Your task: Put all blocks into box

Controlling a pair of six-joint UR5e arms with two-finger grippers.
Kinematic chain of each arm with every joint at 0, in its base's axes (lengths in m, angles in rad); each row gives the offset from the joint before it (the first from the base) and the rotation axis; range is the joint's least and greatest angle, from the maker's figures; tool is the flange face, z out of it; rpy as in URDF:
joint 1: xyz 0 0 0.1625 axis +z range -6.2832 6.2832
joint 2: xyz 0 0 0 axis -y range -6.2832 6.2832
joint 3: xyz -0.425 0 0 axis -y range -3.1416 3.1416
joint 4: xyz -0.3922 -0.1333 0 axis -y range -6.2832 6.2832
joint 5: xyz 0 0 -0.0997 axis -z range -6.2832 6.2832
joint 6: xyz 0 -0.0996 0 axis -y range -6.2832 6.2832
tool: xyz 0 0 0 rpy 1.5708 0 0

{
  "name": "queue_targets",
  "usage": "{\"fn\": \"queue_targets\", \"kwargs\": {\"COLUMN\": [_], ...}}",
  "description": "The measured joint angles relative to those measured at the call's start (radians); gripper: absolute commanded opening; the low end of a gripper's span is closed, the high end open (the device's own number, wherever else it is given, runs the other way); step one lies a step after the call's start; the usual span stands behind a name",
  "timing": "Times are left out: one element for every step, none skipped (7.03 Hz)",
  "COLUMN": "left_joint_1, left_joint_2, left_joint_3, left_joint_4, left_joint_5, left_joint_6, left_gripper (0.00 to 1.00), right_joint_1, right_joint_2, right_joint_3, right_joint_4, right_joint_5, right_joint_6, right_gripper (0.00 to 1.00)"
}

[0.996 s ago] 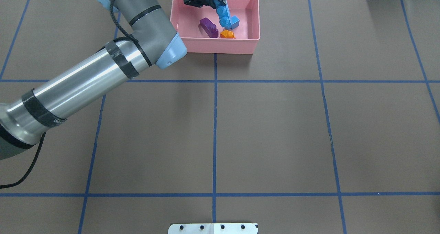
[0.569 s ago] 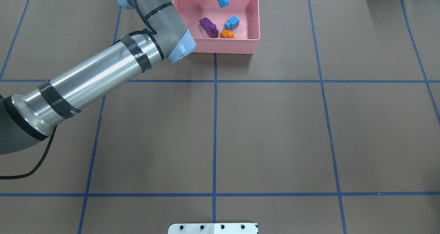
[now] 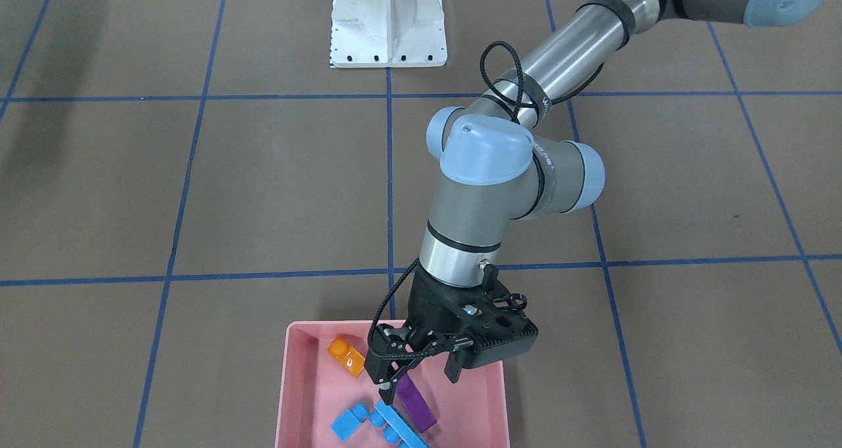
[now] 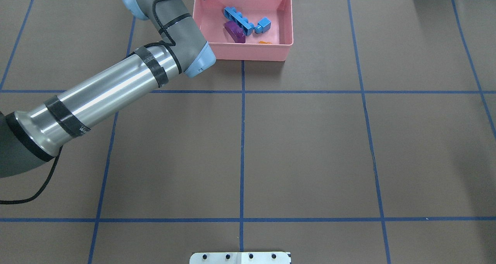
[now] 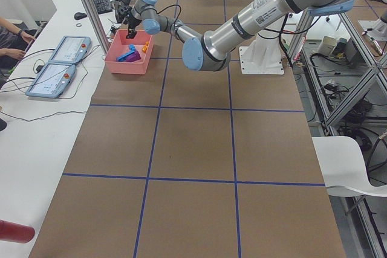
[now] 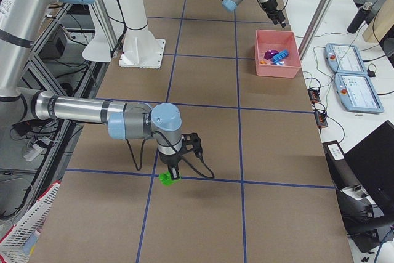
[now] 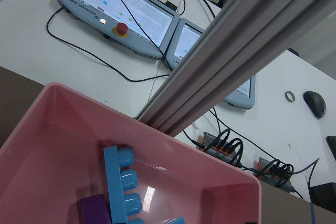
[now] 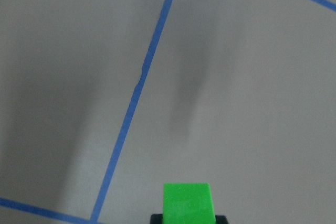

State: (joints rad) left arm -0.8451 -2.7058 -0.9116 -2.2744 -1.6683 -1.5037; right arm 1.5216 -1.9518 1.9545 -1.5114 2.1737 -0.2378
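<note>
Overhead exterior: box (image 4: 248,56) at the counter's (image 4: 310,140) far edge; four bricks inside
Bricks in box: long blue block (image 4: 238,18) lies slantwise, touching the purple block (image 4: 234,32) along one side, one end by the small blue block (image 4: 263,25); orange block (image 4: 265,43) against the near wall, mostly hidden
Left gripper (image 3: 418,379): hangs over the box; fingers spread; holds nothing
Right gripper (image 6: 170,173): well apart from the box, on the green block (image 6: 167,178); wrist view shows dark pads hugging the brick's base; reads as clamped on it; lifted off the table
Step in hand (judged): the green block is the only one outside; carry it to the box
Doing it well: keep it raised while travelling; get the left arm away from the box first; release low over bare pink floor
Risk: arms meeting above the box; brick bouncing off the piled ones
</note>
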Motion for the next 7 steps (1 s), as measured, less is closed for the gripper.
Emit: {"fn": "queue_targets", "kwargs": {"left_joint_1": [-0.021, -0.052, -0.089, -0.122, -0.149, -0.180, -0.215], "left_joint_2": [0.004, 0.016, 0.062, 0.146, 0.242, 0.328, 0.403], "left_joint_3": [-0.011, -0.043, -0.119, -0.231, -0.347, -0.446, -0.521], "left_joint_4": [0.024, 0.076, 0.140, 0.196, 0.253, 0.319, 0.368], "left_joint_5": [-0.046, -0.119, -0.197, -0.247, -0.268, -0.276, -0.277], "left_joint_6": [0.000, 0.004, 0.029, 0.094, 0.187, 0.298, 0.402], "left_gripper": [1.00, 1.00, 1.00, 1.00, 1.00, 1.00, 1.00], "right_joint_1": [0.004, 0.005, 0.004, -0.006, -0.041, -0.107, -0.191], "right_joint_2": [0.129, 0.256, 0.387, 0.510, 0.615, 0.721, 0.820], "right_joint_3": [-0.003, -0.008, -0.023, -0.045, -0.062, -0.082, -0.101], "right_joint_4": [-0.098, -0.180, -0.245, -0.285, -0.301, -0.303, -0.299], "right_joint_5": [-0.002, -0.004, -0.004, -0.001, 0.000, -0.012, -0.054], "right_joint_6": [0.003, 0.011, 0.035, 0.087, 0.168, 0.285, 0.413], "right_gripper": [0.00, 0.00, 0.00, 0.00, 0.00, 0.00, 0.00]}}
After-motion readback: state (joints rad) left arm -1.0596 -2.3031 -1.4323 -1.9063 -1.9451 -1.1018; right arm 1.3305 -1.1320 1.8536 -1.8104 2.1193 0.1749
